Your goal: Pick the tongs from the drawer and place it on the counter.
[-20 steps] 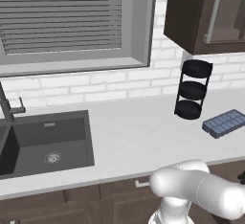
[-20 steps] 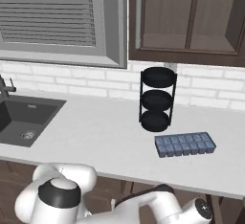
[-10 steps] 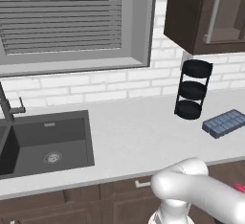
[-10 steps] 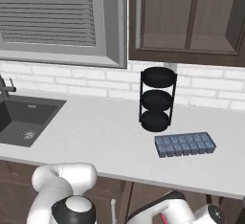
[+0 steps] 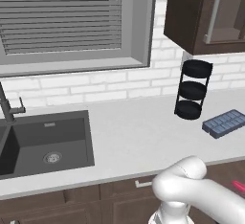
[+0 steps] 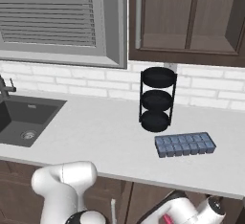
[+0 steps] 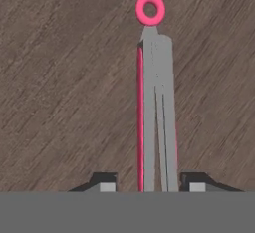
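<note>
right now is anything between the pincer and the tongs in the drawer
Nothing visible. In the hand view the tongs lie on the wood-grain drawer floor, running straight between the two fingertips of the pincer, with gaps on both sides.

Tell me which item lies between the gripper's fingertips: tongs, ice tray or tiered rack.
The tongs, grey arms with a pink ring, lying on dark wood; the others sit on the counter.
</note>
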Robot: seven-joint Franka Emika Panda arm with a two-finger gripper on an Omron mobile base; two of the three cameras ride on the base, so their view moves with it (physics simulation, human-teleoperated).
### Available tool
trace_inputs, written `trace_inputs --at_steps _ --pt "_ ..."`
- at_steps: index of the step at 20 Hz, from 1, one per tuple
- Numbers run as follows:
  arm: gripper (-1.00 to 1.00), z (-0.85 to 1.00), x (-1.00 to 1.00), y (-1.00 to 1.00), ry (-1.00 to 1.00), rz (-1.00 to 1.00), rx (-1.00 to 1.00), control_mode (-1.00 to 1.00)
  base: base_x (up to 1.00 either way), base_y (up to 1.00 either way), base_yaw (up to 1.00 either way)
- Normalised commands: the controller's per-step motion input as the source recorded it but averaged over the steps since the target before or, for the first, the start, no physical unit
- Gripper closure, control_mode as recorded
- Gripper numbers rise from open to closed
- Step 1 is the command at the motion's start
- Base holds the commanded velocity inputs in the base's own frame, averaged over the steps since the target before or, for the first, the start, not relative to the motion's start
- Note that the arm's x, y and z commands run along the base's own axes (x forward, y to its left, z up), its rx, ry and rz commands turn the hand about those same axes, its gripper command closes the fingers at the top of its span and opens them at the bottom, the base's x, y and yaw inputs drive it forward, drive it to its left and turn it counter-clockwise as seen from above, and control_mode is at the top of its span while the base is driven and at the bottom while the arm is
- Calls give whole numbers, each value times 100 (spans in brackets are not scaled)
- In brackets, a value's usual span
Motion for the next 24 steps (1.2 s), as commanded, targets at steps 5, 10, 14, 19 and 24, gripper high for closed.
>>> trace_inputs --at_steps 5,10,14,19,24 --pt "100 -56 -49 -8 -1 3 -1 -100 0 0 0" --pt "100 -24 -100 -7 -16 0 0 -100 0 0 0" --pt "100 68 -48 -5 -26 -6 2 -100 0 0 0" --pt "100 100 0 0 -11 -15 0 -100 0 0 0" --pt "100 100 3 1 0 -11 0 -100 0 0 0"
